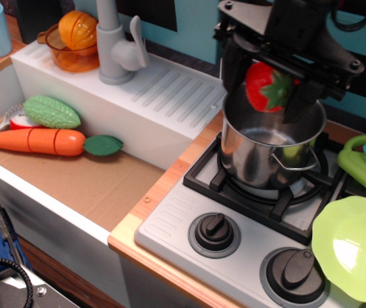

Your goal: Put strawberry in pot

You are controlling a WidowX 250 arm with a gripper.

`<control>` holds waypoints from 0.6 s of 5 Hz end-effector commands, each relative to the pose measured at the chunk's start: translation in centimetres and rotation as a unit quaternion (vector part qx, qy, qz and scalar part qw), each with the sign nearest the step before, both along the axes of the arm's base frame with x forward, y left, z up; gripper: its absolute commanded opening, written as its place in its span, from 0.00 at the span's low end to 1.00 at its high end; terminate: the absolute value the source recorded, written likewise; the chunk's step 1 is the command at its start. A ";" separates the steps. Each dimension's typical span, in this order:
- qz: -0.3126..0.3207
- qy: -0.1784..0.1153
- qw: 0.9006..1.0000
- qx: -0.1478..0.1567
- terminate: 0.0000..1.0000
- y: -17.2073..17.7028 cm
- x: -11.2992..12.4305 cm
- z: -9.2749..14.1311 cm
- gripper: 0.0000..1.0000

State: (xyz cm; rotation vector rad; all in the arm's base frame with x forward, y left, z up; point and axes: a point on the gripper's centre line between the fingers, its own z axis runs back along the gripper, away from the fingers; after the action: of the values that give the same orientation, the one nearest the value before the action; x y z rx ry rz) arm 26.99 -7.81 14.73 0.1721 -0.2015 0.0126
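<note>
Red strawberry (pixel 265 87) sits clamped between the black fingers (pixel 296 102) — directly above the steel pot (pixel 269 149).

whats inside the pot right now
Nothing visible: the pot shows only bare shiny metal on its floor and inner wall. The strawberry is above the rim, held in the gripper, which covers part of the far inner wall.

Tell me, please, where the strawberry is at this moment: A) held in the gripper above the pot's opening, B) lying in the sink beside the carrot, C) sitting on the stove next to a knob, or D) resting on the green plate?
A: the gripper is shut on the strawberry, which hangs over the open mouth of the pot, not yet inside.
</note>
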 end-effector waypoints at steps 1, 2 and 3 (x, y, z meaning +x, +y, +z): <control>-0.037 -0.020 0.999 -0.023 0.00 0.2 3.6 0.5 0.00; -0.062 -0.030 0.997 -0.022 0.00 0.4 5.0 -0.1 0.00; -0.069 -0.047 0.995 -0.057 0.00 0.9 5.4 -1.0 1.00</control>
State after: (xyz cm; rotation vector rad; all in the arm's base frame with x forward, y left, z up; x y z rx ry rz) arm 32.06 -7.25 12.51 0.0504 -0.2653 -0.1121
